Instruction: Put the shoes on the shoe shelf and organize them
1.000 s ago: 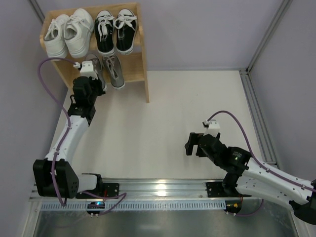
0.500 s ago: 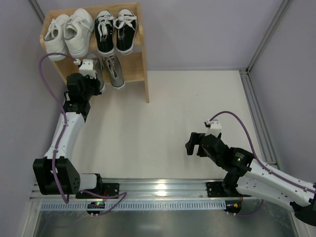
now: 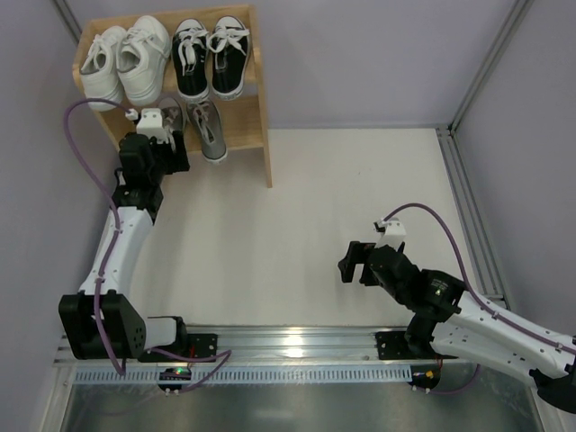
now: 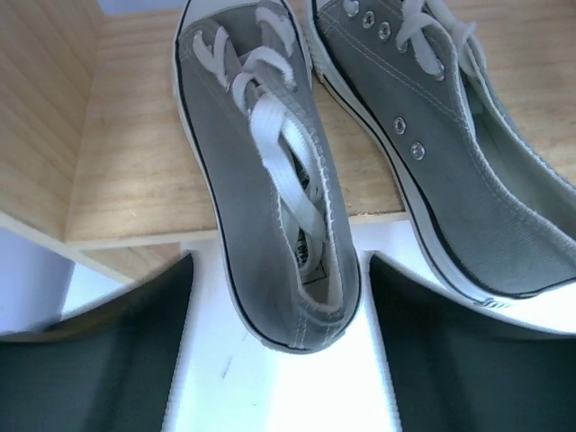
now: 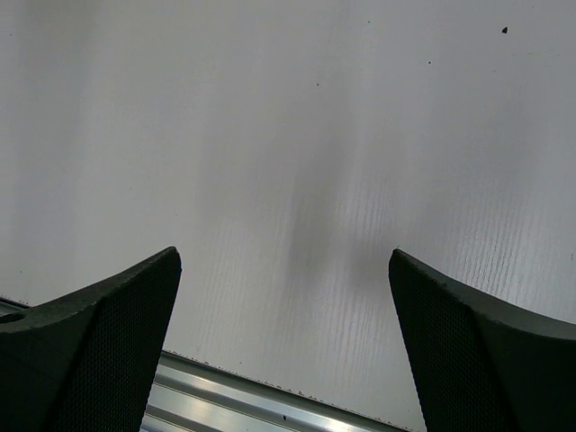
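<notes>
The shoe shelf (image 3: 262, 135) stands at the table's far left corner. On its upper tier are a white pair (image 3: 124, 61) and a black pair with white toe caps (image 3: 210, 56). On the lower board (image 4: 135, 162) lie two grey shoes side by side. The left grey shoe (image 4: 270, 207) has its heel overhanging the board's front edge. My left gripper (image 4: 281, 261) stands open around that heel, a gap showing on each side. The other grey shoe (image 4: 468, 180) lies to its right. From above, the left gripper (image 3: 171, 144) covers part of the left grey shoe (image 3: 171, 113). My right gripper (image 5: 283, 261) is open and holds nothing.
The right gripper (image 3: 347, 264) hangs low over the white table, right of centre. A metal rail (image 3: 297, 342) runs along the near edge. Grey walls close in behind and left of the shelf, and a metal frame post (image 3: 468, 180) lines the right side.
My left gripper has pushed a little further toward the shelf and its jaws have opened around the heel of the left grey shoe. The right arm has hardly moved.
</notes>
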Motion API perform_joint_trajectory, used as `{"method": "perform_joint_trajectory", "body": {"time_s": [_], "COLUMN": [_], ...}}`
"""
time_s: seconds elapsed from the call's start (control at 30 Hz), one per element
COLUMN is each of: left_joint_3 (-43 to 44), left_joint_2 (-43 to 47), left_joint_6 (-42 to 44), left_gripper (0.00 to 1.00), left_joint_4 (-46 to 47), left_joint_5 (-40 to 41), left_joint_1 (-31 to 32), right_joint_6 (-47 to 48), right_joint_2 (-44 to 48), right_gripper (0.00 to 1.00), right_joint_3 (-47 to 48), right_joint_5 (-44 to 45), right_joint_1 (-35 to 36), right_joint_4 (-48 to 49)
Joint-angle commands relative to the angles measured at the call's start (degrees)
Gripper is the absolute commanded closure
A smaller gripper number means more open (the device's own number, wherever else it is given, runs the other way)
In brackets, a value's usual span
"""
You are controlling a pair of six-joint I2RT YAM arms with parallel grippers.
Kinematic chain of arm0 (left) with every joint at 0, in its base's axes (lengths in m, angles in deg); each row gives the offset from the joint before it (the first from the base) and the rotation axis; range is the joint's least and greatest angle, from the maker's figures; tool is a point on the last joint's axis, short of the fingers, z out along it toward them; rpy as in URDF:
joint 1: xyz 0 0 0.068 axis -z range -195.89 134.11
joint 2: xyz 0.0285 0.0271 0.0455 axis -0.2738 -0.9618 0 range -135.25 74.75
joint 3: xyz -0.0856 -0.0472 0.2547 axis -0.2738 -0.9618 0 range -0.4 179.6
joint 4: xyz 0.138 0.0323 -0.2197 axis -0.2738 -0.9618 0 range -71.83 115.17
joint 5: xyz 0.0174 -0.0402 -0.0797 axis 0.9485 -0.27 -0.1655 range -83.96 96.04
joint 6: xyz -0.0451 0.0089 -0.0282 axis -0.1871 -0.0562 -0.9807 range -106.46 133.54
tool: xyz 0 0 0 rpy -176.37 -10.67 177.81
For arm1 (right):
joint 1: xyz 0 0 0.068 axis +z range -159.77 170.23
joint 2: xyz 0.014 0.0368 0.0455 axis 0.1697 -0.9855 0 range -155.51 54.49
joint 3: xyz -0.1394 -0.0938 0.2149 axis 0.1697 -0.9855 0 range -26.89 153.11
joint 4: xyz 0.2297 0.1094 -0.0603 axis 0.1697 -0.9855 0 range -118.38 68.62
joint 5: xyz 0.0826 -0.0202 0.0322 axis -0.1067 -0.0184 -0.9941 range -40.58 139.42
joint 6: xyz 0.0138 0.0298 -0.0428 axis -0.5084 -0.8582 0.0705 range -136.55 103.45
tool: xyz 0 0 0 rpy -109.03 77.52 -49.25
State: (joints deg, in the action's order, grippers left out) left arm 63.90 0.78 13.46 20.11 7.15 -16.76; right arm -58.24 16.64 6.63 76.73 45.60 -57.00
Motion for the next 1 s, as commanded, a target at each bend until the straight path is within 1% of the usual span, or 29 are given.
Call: {"method": "perform_joint_trajectory", "body": {"time_s": [0.0, 0.07, 0.1, 0.13, 0.2, 0.33, 0.37, 0.43, 0.47, 0.63, 0.83, 0.97], "left_joint_3": [0.84, 0.05, -0.57, -1.53, -4.07, -5.93, -6.11, -5.76, -5.5, -3.65, -1.11, 2.15], "left_joint_2": [2.52, 3.92, 4.8, 5.67, 8.75, 11.74, 12.1, 11.84, 11.58, 7.62, 1.48, -2.84], "left_joint_6": [-3.61, -4.93, -5.46, -5.81, -7.39, -9.85, -10.46, -11.08, -11.52, -13.11, -12.58, -11.18], "left_gripper": [0.17, 0.03, 0.0, 0.0, 0.0, 0.0, 0.0, 0.01, 0.01, 0.03, 0.04, 0.08], "left_joint_4": [-0.39, -1.0, -1.09, -0.74, 0.22, 0.66, 0.93, 1.54, 1.98, 4.0, 6.99, 8.04], "left_joint_5": [0.92, 0.21, 0.21, 0.3, 0.39, 0.04, 0.13, 0.21, 0.48, 0.56, 3.2, 4.08], "left_joint_1": [-0.45, 0.07, 0.33, 0.34, 2.26, 5.69, 8.05, 10.26, 12.53, 15.45, 15.89, 15.89], "right_joint_6": [0.91, 0.91, 1.0, 1.0, 1.0, 0.91, 0.91, 0.82, 0.74, 0.47, 0.65, 0.56], "right_joint_2": [0.32, -0.12, -0.21, -0.39, -0.82, -1.97, -2.32, -2.67, -2.93, -2.5, -1.88, -2.14], "right_gripper": [0.03, 0.03, 0.03, 0.03, 0.03, 0.03, 0.03, 0.03, 0.03, 0.03, 0.03, 0.03], "right_joint_3": [0.14, 0.23, 0.32, 0.32, 0.32, 0.41, 0.5, 0.5, 0.5, 0.67, 1.11, 1.37], "right_joint_5": [1.17, 1.08, 0.99, 0.99, 0.82, 0.46, 0.2, 0.2, 0.11, 0.37, 1.25, 1.61], "right_joint_1": [0.17, 0.17, 0.17, 0.17, 0.17, 0.09, 0.17, 0.17, 0.17, 0.17, 0.17, 0.17], "right_joint_4": [0.46, 0.72, 0.81, 0.9, 1.16, 2.04, 2.13, 2.3, 2.39, 1.69, 0.73, 0.28]}}
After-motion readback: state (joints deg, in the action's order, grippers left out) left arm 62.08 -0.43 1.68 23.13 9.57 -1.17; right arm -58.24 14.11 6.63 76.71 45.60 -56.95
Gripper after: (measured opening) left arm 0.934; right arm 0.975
